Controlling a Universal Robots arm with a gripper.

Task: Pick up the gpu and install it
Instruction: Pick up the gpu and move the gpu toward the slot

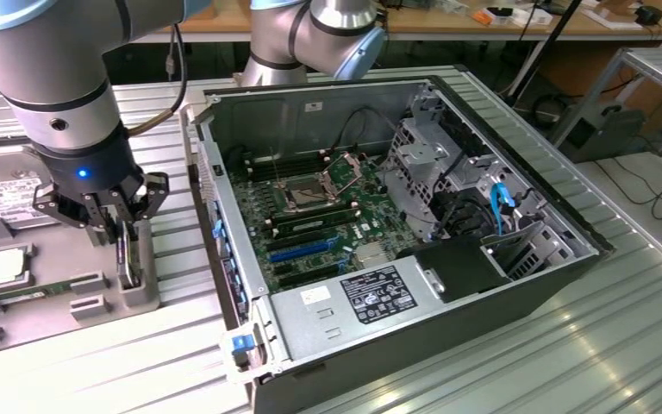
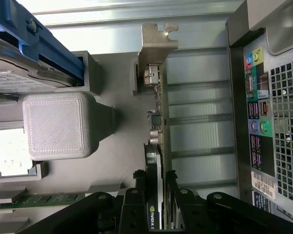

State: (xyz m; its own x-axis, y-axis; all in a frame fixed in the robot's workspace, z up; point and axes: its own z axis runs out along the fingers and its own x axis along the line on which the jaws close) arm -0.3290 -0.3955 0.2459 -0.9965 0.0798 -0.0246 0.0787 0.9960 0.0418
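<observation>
The claw (image 2: 156, 214) is straddling the gpu (image 2: 155, 161), which is standing on its long edge directly beneath it in the grey holder (image 2: 112, 161). The claw is sitting close about the card, but whether it is actually clamping it I cannot tell.

For a good pick-up, the grip is probably best taken squarely on the black cooler body rather than the bare board. The lift should then go straight up, so the card is not twisting in its groove.

Farther along the card from the claw, the silver bracket (image 2: 154, 44) is resting against the holder's end post and will need to clear it. Off to one side of the claw the hard drive (image 2: 24, 68) is lying. On the other side, across a strip of bench (image 2: 200, 141), the open computer case (image 2: 283, 122) is waiting.
</observation>
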